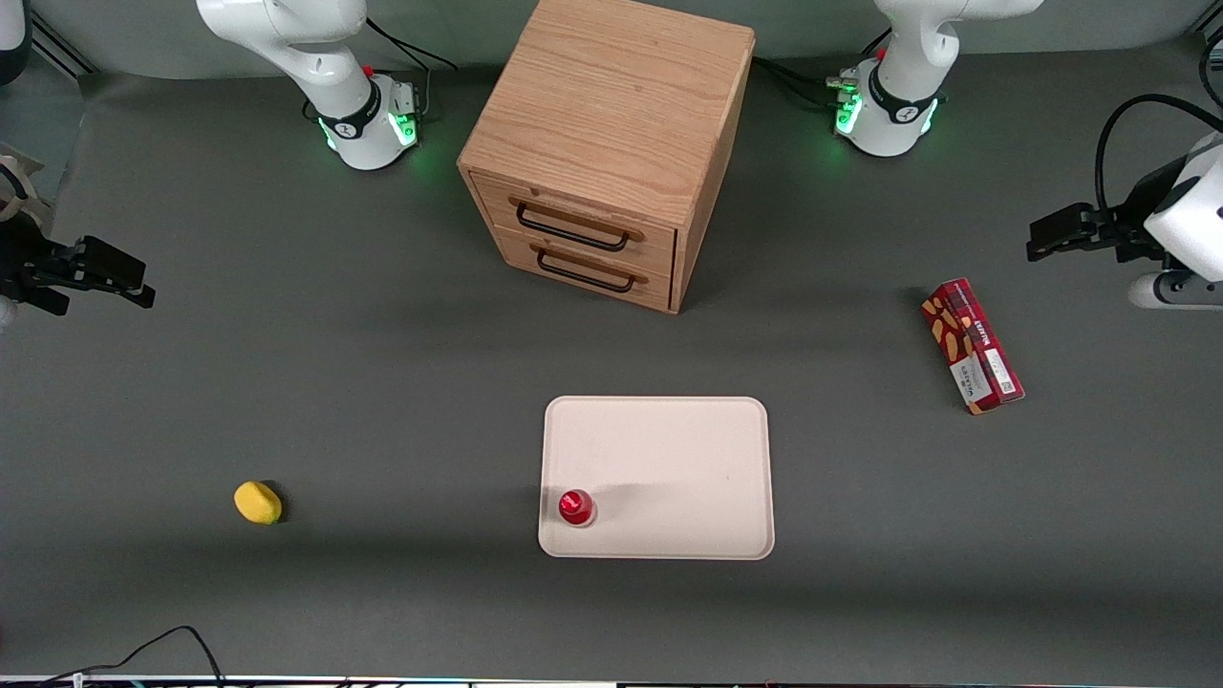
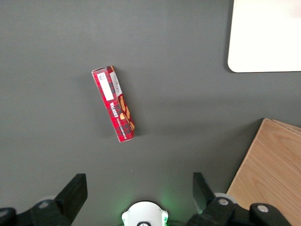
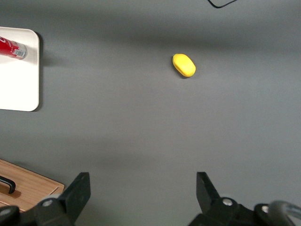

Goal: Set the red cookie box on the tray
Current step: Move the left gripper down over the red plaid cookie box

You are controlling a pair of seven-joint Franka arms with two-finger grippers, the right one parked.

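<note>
One slim red cookie box (image 1: 972, 346) lies flat on the dark table toward the working arm's end, well apart from the pale tray (image 1: 669, 449) where it is meant to end up. The left arm's gripper (image 1: 1043, 239) hangs above the table, farther from the front camera than the box and a little more toward the table's edge, its fingers (image 2: 74, 190) spread wide with nothing between them. Seen from the wrist, the red cookie box (image 2: 114, 103) sits ahead of the open jaws, its long axis tilted slightly off the line running out from the gripper, so the fingers would probably close across its narrow width after a small turn. A red-capped item (image 1: 576, 506) stands in one corner of the tray, while a wooden drawer cabinet (image 1: 604, 143) and a yellow object (image 1: 257, 503), possibly a lemon, stay clear of the route.
</note>
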